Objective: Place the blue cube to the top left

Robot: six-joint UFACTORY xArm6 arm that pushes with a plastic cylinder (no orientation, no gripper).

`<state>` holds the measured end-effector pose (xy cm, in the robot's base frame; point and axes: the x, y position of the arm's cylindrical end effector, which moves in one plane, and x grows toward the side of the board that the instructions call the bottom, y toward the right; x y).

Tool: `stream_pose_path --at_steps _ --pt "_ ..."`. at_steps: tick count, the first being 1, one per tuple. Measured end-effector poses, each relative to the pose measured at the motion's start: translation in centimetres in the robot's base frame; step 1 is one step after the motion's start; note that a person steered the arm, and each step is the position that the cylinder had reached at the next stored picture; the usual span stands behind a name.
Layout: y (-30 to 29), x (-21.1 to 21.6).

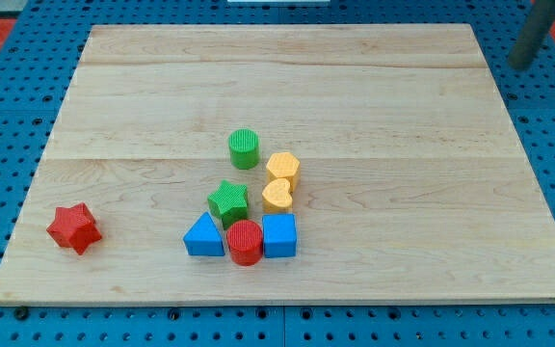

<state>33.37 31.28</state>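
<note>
We note a wooden board (287, 87) lying on a blue pegboard surface (8, 116), filling most of the view. Our rod (536, 31) enters at the view's top right, beyond the board's corner; our tip (520, 64) sits over the pegboard, well apart from every block. We carry no gripper and have hold of nothing.

Blocks cluster below the board's centre. The blue cube (279, 235) sits at the cluster's lower right, touching the red cylinder (245, 241) on its left. A blue triangular block (203, 236) lies left of that cylinder. A green star (227, 200) stands above them, a yellow heart (277, 195) just beside it, a yellow hexagon (282, 168) above the heart, and a green cylinder (244, 148) uppermost. A red star (73, 227) lies alone near the board's left edge.
</note>
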Motion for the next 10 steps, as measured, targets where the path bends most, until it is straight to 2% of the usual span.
stream_pose_path --at_steps 1,2,3,6,8,9,10 --pt "-5.3 7.2" --pt "-15.4 13.3" --pt "-24.3 21.4" --pt "-24.5 21.8" --pt "-29.1 25.3" --pt "-30.3 23.2" --pt "-30.9 17.1"
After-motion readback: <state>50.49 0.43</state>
